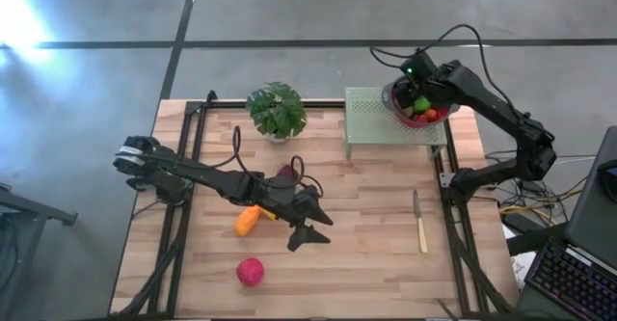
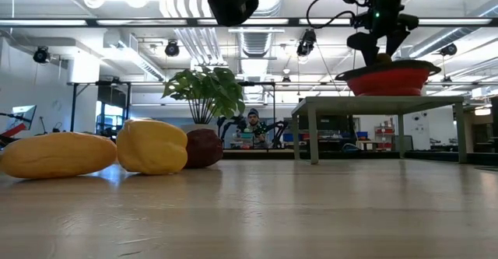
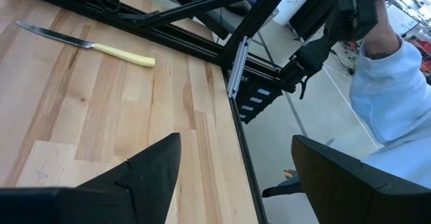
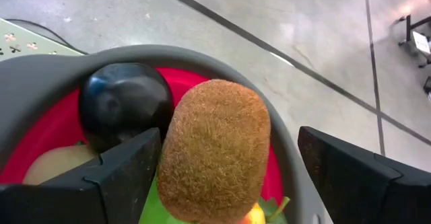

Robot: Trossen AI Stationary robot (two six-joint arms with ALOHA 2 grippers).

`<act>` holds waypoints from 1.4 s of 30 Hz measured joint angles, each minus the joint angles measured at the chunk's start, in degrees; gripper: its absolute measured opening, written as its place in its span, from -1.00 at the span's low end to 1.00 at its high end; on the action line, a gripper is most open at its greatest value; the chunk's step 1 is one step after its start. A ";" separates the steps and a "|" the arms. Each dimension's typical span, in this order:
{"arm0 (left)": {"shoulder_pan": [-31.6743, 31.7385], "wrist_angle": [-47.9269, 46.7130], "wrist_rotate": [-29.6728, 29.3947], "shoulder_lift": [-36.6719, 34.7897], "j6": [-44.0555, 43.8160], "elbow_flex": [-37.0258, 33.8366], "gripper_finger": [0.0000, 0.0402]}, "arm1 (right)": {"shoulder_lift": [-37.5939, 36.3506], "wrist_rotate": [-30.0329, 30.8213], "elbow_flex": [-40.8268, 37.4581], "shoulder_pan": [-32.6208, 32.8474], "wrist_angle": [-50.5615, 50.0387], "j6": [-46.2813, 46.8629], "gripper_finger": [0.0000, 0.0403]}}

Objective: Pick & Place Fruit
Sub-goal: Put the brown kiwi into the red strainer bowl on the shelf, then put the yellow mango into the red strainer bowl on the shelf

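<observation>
Ideally the right gripper (image 4: 225, 177), fingers spread beside the kiwi (image 4: 214, 150), lifts straight off the bowl (image 4: 54, 72) (left gripper (image 1: 307, 227) waits, spread).

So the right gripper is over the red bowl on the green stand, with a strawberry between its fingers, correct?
Not a strawberry: the right wrist view shows a fuzzy brown kiwi between the right gripper's fingers. The rest holds: it is over the red bowl on the green stand.

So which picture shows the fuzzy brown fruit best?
The right wrist view: the kiwi fills the picture, lying in the red bowl. From above, the arm hides it. The low view shows only a bit of it, and the left wrist view doesn't show it.
</observation>
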 joint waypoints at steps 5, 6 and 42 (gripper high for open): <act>0.01 -0.05 0.00 0.00 1.86 0.00 0.43 | -1.88 0.18 1.04 0.04 0.04 -1.52 0.72; 0.02 -0.32 0.00 0.00 1.71 0.00 0.43 | -2.43 0.16 1.41 0.09 -0.01 -1.63 0.70; -25.61 -55.80 -32.71 -0.20 -23.36 6.63 0.42 | -12.92 -5.98 -2.84 46.07 -1.51 12.49 0.23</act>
